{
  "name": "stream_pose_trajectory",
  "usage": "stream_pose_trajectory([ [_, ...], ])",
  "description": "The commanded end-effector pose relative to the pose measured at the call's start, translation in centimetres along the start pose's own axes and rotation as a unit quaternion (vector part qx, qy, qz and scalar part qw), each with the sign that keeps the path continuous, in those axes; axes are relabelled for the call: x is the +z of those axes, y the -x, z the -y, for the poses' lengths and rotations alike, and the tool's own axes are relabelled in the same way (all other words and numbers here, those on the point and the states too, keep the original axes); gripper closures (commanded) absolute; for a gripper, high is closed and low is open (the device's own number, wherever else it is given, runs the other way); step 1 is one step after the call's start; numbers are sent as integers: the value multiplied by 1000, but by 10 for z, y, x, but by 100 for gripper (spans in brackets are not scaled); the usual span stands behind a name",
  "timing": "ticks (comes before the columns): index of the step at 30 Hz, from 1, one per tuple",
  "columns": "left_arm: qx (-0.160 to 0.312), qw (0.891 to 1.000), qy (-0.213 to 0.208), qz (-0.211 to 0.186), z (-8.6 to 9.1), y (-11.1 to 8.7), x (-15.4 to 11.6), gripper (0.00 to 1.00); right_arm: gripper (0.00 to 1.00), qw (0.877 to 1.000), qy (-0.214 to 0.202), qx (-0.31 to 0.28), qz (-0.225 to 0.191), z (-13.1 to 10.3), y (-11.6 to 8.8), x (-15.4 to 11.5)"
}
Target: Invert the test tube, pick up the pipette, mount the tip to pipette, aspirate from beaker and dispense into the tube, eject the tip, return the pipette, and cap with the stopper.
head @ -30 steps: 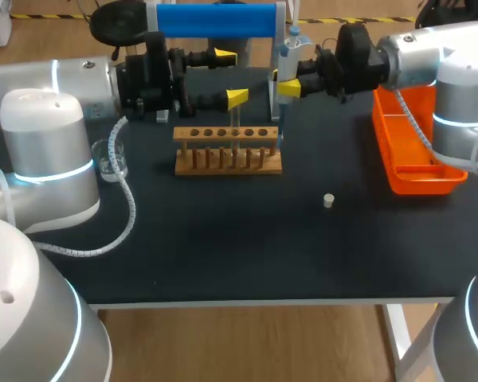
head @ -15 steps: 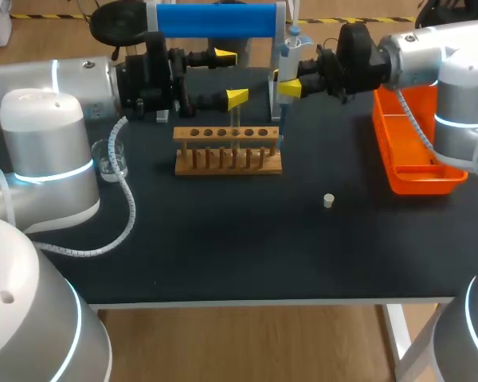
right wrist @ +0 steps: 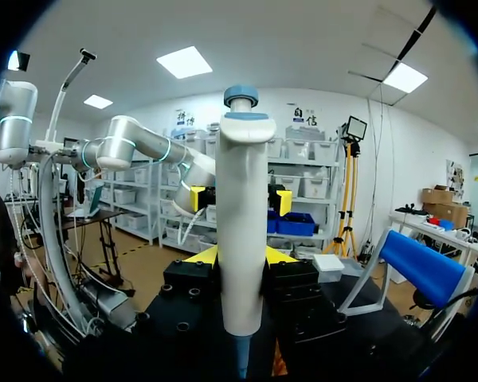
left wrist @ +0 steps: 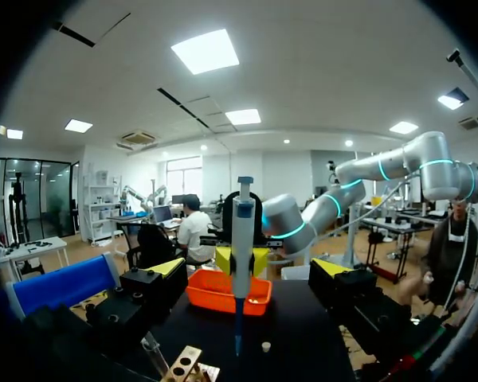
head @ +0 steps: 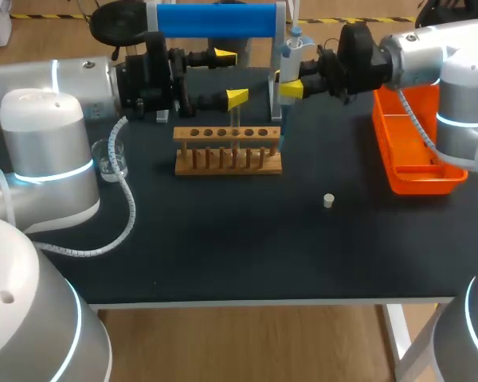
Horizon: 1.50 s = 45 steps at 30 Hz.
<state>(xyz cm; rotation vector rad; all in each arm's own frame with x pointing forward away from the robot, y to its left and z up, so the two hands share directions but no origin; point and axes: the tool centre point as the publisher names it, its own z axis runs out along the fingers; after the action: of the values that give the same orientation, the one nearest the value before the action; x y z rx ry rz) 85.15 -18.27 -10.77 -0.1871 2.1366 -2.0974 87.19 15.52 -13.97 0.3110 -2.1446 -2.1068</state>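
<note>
on the bench [head: 223, 239] a rack [head: 227, 151] is seen. the pipette [head: 285, 57] is held upright, tip down, clamped in the right claw [head: 287, 86] over the rack's right end. the left claw [head: 231, 77] is spread apart, empty, behind the rack. the beaker [head: 111, 159] is set well apart, far left. the tube [head: 235, 119] stands in the rack, just left of the pipette, its long axis vertical.
</note>
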Motion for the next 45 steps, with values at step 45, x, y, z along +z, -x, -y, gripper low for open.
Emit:
stream_pose_trajectory([
  [45,0,1000,0,1,0,-1,-1,0,100,998,0,-12,63,-15,-24,-297],
])
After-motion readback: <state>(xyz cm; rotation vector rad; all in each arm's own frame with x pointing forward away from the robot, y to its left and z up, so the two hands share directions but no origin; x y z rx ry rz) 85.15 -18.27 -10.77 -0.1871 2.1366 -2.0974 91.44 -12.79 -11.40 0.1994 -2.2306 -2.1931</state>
